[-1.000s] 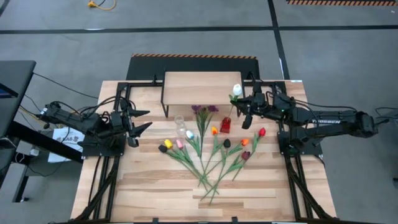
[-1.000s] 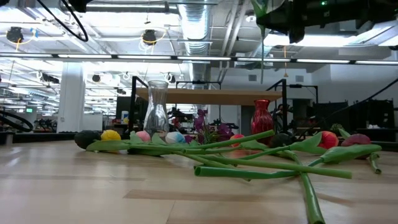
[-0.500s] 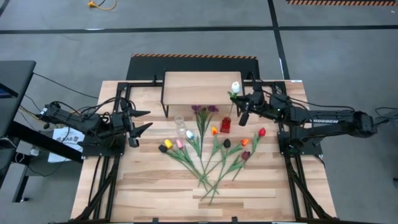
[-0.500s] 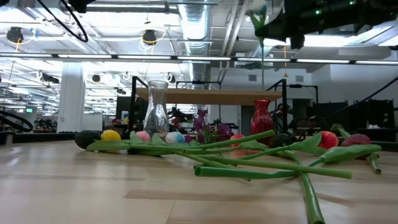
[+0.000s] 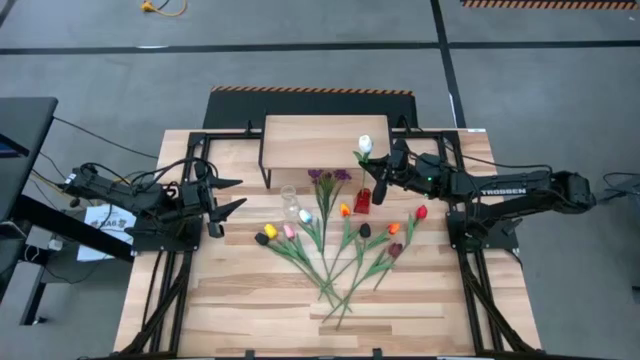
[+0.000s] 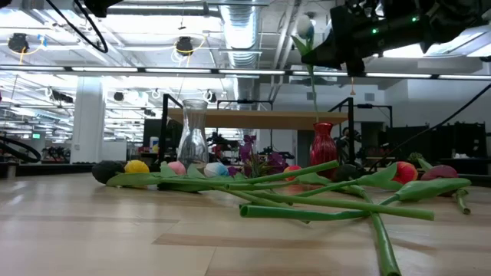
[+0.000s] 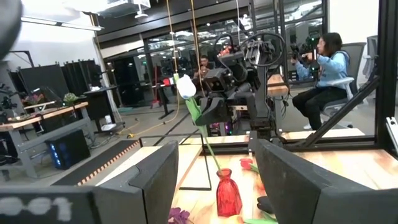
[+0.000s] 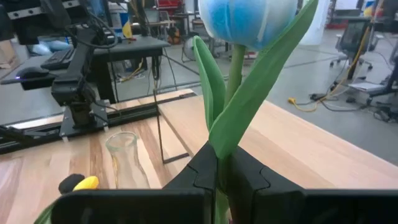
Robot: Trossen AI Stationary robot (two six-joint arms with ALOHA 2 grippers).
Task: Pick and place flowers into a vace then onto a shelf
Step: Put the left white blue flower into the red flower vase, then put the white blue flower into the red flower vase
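Note:
My right gripper (image 5: 379,171) is shut on a white tulip (image 5: 365,146) and holds it above the small red vase (image 5: 362,199). The stem's lower end (image 6: 314,115) reaches the red vase's mouth (image 6: 322,124); whether it is inside, I cannot tell. A clear glass vase (image 5: 289,195) stands to the left of the red one. Several tulips and a purple sprig (image 5: 340,245) lie fanned out on the table. The wood-topped shelf (image 5: 315,140) stands at the far edge. My left gripper (image 5: 226,195) waits open at the table's left side. My right gripper pinches the tulip's green stem (image 8: 227,146), together with a leaf, between its two fingers (image 8: 202,171) a little below the head. The fingers come about level from the table's right and lie across the stem. The tulip stands nearly upright, head up, its lower stem hanging toward the red vase.
The shelf's black legs (image 5: 265,175) stand just behind the two vases. Black frame rails (image 5: 160,290) run along the table's left and right edges. A bare strip of tabletop (image 5: 250,310) lies near the front edge. A seated person (image 7: 323,68) shows in the room beyond.
My right gripper has moved toward the table's left and down, carrying the white tulip from beside the shelf's right end toward the red vase. The tulip stays upright, and its stem end has come down to the vase's mouth.

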